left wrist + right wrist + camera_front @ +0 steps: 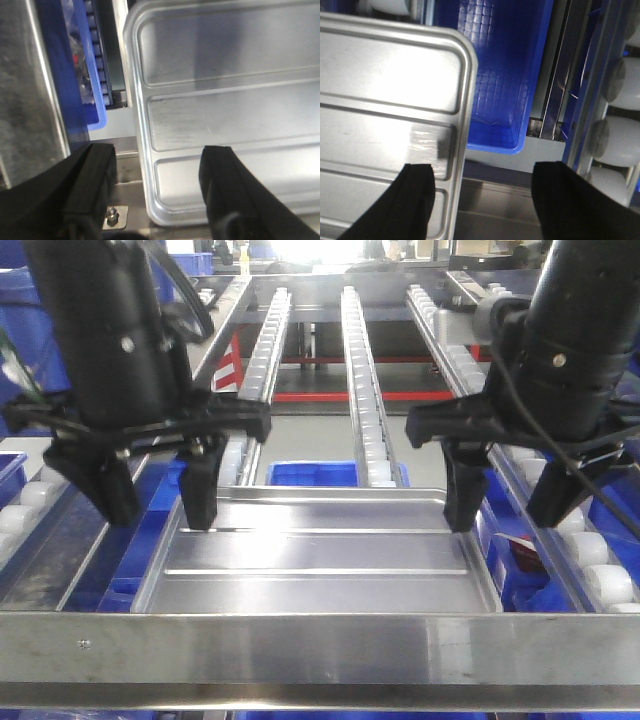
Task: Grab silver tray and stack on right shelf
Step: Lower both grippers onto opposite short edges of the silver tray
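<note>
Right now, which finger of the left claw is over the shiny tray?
The left gripper's inner finger: it sits over the silver tray, just inside the rim, while the outer finger hangs outside the tray.

floor: grey [310, 432] | red line [320, 396] across it | light: bright glare [300, 248] at far end

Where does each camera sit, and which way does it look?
Front view: between the arms, facing forward over the front bar at the silver tray straight ahead; left gripper and right gripper show.
Left wrist: looks down between the left gripper's fingers at the tray's left end.
Right wrist: likewise at the tray's right end, beside a blue crate.
All share the tray.
</note>
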Motion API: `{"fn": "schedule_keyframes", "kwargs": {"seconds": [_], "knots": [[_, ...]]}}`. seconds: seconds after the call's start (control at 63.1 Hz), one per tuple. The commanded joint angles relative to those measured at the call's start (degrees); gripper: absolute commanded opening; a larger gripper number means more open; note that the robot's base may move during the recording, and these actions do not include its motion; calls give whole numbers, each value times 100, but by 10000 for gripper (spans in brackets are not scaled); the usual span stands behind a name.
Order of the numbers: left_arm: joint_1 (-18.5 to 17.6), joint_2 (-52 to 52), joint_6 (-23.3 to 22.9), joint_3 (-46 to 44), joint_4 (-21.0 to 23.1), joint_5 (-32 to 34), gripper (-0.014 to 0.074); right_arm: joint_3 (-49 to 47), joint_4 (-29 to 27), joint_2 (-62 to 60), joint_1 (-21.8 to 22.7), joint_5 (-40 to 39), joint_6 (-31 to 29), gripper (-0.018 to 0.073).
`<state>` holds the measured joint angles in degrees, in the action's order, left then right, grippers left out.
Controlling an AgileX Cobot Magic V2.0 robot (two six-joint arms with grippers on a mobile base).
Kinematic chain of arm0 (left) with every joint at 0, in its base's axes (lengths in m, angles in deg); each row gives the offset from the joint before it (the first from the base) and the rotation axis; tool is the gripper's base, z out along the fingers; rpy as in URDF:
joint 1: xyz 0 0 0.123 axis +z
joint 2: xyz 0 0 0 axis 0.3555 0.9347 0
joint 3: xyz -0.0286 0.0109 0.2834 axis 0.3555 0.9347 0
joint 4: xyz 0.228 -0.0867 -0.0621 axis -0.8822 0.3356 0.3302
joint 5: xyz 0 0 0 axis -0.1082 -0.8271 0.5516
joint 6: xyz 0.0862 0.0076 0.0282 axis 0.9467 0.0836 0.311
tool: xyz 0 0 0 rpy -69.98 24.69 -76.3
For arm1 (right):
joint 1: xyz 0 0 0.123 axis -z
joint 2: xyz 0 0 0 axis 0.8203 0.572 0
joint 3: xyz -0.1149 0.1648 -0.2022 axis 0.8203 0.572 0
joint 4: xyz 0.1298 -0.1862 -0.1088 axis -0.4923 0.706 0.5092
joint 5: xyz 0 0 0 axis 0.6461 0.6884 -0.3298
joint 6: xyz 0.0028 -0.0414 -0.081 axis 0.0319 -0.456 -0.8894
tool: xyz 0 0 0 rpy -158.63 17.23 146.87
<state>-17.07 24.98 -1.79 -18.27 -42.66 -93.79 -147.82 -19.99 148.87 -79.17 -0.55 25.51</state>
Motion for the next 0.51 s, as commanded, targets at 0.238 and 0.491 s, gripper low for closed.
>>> {"fn": "schedule_keyframes", "kwargs": {"seconds": [0.238,0.491], "knots": [[126,112,-306,-179,-32,318,283,-187,-36,189,2,-447,7,520],[229,215,-332,-179,-50,369,283,-187,-36,378,2,-546,7,448]]}}
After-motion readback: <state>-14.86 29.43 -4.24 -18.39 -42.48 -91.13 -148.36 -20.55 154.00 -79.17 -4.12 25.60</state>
